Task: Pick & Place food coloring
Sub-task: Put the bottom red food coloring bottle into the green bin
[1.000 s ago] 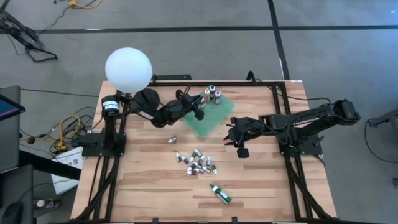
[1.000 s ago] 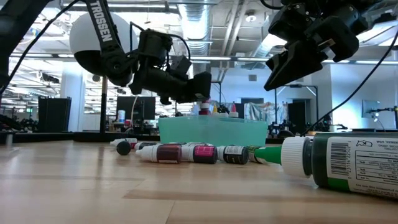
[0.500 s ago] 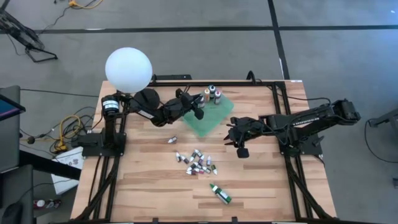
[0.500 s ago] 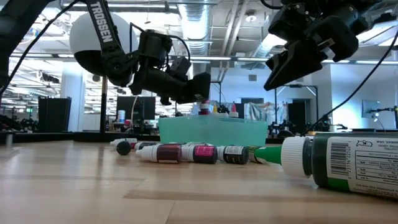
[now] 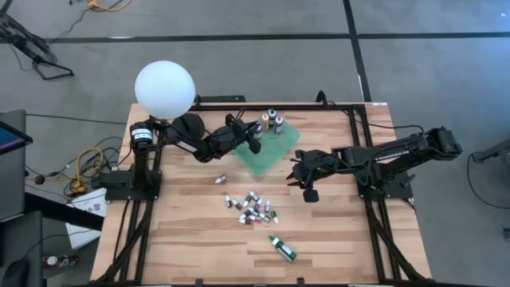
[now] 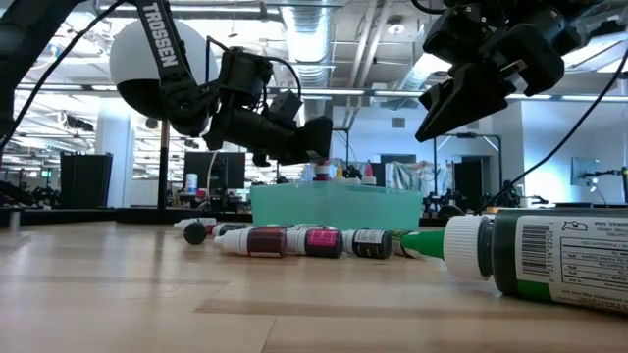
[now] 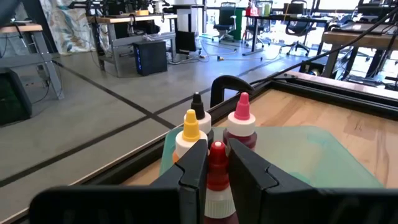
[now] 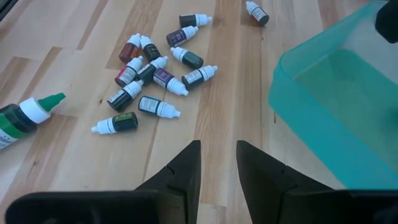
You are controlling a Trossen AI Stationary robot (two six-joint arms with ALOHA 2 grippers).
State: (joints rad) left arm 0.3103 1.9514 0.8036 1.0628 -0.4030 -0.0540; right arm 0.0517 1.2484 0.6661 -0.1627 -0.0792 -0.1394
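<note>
My left gripper [image 5: 255,144] reaches level over the far left corner of the green square tray [image 5: 271,153] and is shut on a red-capped food coloring bottle [image 7: 217,167]. Just beyond it, three more bottles stand upright on the tray: yellow-capped [image 7: 190,133], black-capped [image 7: 198,107] and pink-capped [image 7: 242,122]. Several small bottles lie in a loose pile [image 5: 253,208] on the wood. My right gripper [image 5: 307,192] hangs open above the table right of the tray, tilted down toward the pile [image 8: 155,74], with nothing between its fingers. My left gripper pinches the red-capped bottle between its two fingers by the cap [image 7: 216,190], just above the white collar. The fingers come in level from the table's left side. The bottle stands upright, its red tip rising above the fingertips. Its white collar and dark red body show below the fingers.
A large green bottle [image 5: 282,247] lies on its side near the front edge, and one small bottle [image 5: 222,179] lies alone left of the pile. A white sphere [image 5: 165,88] sits above the left arm's base. Bare wood lies at the front left and front right.
</note>
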